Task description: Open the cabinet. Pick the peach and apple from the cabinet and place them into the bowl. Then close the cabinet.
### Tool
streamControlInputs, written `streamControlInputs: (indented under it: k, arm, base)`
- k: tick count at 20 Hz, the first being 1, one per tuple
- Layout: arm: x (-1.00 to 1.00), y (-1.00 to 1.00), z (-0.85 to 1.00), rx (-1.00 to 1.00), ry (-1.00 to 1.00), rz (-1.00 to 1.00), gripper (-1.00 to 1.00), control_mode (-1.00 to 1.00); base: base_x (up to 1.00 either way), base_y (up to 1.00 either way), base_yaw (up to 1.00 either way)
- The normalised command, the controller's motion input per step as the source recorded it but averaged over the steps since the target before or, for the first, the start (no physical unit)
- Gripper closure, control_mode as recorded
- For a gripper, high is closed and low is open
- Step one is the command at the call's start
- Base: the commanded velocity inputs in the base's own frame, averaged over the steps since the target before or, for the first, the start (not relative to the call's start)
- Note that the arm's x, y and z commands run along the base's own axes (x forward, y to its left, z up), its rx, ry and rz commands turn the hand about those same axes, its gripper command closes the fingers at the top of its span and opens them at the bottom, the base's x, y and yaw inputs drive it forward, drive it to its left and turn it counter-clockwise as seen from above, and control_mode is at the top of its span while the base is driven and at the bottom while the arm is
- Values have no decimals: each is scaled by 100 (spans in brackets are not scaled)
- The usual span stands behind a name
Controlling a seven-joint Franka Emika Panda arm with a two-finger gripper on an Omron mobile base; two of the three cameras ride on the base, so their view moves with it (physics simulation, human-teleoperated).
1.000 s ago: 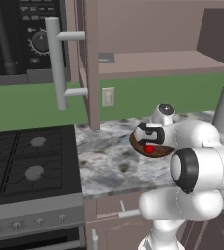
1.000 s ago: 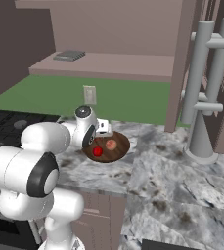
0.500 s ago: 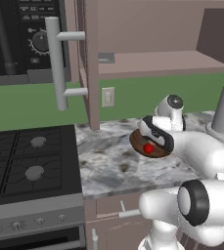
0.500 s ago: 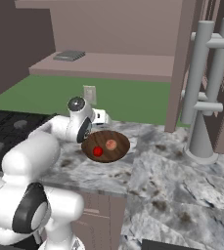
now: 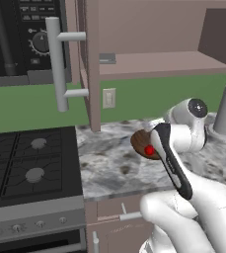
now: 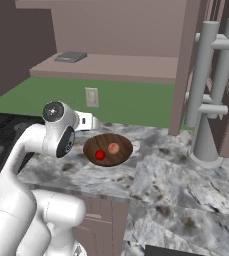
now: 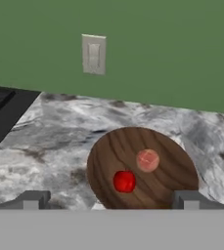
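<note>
Hand view: peach [image 7: 147,160] and apple [image 7: 124,181] lie apart in the bowl [image 7: 108,161], gripper [image 7: 109,199] released.
Left base view hides the peach; the cabinet [image 5: 92,64] stands open.

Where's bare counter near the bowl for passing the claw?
Bare marble lies between the bowl and the stove, and right of the bowl up to the grey canister. The bowl itself is taken by the apple and peach.
</note>
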Motion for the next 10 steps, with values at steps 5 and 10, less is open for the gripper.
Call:
streamControlInputs:
  k: [5, 10]
  arm:
    - [-100, 37, 80, 1, -4, 0, -100, -100]
    - [-100, 23, 99, 0, -2, 0, -100, -100]
  base:
    - [0, 0, 0]
    - [0, 0, 0]
